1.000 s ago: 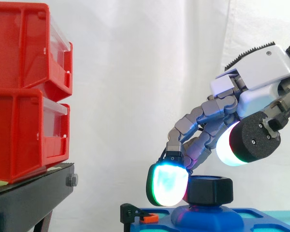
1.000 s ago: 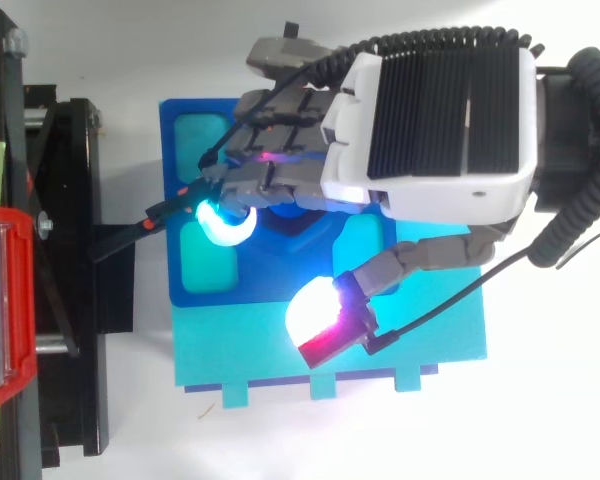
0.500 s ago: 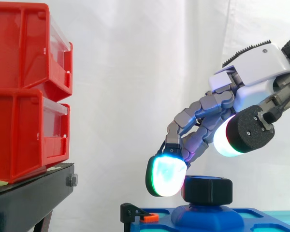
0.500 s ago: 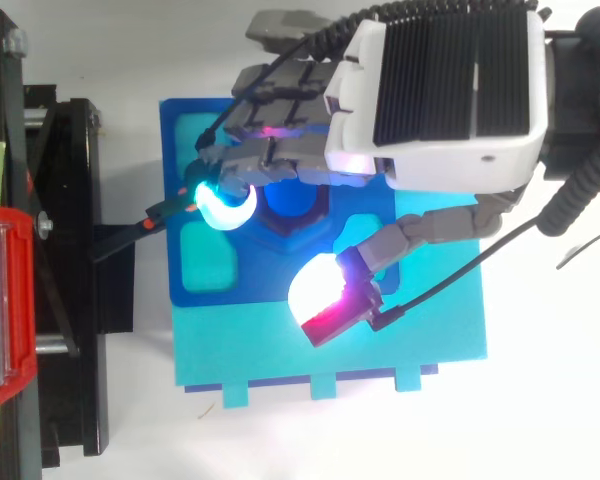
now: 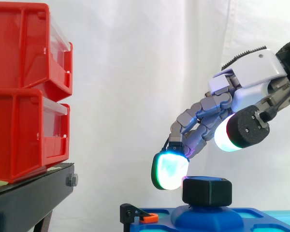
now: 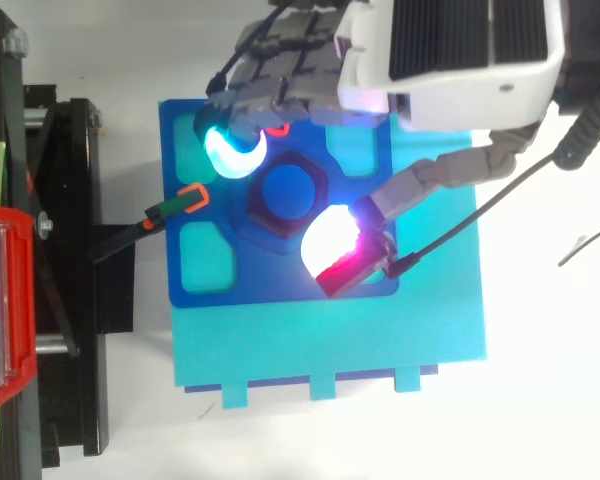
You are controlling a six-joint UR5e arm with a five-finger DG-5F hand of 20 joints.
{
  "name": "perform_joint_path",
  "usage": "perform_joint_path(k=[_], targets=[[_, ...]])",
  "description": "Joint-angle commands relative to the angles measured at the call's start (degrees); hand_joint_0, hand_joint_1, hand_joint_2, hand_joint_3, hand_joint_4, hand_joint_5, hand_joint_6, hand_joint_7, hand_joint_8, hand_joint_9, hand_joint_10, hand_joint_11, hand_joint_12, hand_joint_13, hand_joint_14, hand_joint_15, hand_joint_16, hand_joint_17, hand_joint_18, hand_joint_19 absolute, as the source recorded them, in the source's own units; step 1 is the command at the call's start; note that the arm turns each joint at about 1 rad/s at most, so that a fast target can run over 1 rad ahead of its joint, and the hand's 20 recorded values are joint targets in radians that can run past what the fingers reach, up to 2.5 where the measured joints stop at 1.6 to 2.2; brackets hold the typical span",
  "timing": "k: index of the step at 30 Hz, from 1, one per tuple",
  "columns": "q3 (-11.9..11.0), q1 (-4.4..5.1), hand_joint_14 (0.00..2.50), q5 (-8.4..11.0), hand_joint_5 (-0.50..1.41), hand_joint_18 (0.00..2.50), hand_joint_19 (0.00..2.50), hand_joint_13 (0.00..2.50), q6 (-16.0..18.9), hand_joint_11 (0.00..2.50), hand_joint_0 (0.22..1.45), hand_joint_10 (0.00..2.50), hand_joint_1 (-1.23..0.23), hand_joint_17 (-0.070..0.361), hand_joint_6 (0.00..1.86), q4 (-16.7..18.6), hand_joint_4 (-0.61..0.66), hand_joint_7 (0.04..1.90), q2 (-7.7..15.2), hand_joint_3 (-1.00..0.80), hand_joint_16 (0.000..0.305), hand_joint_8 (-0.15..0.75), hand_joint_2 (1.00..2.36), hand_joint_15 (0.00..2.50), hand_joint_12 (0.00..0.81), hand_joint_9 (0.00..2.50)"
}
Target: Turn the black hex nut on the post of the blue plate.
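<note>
The black hex nut [image 5: 207, 191] sits on the post in the middle of the blue plate [image 5: 261, 216]; from above, the nut [image 6: 285, 190] shows fully with the post's blue top inside it. My hand [image 5: 251, 82] hovers above and behind the nut, open, with its fingers loosely bent. A cyan-glowing fingertip [image 5: 170, 171] hangs just left of the nut's top edge, apart from it. The white thumb pad [image 6: 330, 238] floats over the nut's other side. Nothing is held.
Two stacked red bins [image 5: 24, 92] stand on a black stand [image 5: 29, 198] at the left. A black clip with an orange tip [image 6: 185, 200] reaches onto the plate's left edge. The blue plate rests on a cyan base [image 6: 330, 340].
My hand has drawn back from the nut toward the far edge of the plate. The fingertip that touched the nut's side is now off it, and the nut lies uncovered.
</note>
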State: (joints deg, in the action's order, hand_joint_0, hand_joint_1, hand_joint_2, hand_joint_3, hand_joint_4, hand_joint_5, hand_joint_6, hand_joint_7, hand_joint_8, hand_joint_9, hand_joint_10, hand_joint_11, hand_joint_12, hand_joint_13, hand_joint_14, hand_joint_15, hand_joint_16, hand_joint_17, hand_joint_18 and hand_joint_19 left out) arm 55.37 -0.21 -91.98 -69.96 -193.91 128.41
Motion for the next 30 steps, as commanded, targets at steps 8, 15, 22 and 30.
perform_joint_path(k=[8, 15, 22, 30], targets=[[0.0, -2.25, 0.00, -3.03, -0.19, 0.09, 0.04, 0.32, -0.4, 0.00, 0.46, 0.00, -0.43, 0.133, 0.50, 0.5, 0.17, 0.75, 0.0, -0.50, 0.059, 0.248, 1.00, 0.02, 0.362, 0.49], [-1.1, -2.43, 0.00, -4.17, -0.19, 0.09, 0.04, 0.32, -0.6, 0.00, 0.46, 0.00, -0.43, 0.133, 0.50, 0.7, 0.17, 0.76, 0.0, -0.50, 0.059, 0.247, 1.00, 0.02, 0.363, 0.48], [-1.5, -1.46, 0.00, -3.20, -0.19, 0.10, 0.04, 0.31, -1.0, 0.00, 0.46, 0.00, -0.43, 0.133, 0.50, 2.4, 0.17, 0.75, 0.0, -0.50, 0.059, 0.249, 1.00, 0.03, 0.363, 0.48], [-1.5, 0.83, 0.00, 0.75, -0.19, 0.10, 0.03, 0.31, -1.0, 0.00, 0.46, 0.00, -0.43, 0.133, 0.50, 4.1, 0.17, 0.75, 0.1, -0.50, 0.059, 0.249, 1.00, 0.02, 0.362, 0.49]])
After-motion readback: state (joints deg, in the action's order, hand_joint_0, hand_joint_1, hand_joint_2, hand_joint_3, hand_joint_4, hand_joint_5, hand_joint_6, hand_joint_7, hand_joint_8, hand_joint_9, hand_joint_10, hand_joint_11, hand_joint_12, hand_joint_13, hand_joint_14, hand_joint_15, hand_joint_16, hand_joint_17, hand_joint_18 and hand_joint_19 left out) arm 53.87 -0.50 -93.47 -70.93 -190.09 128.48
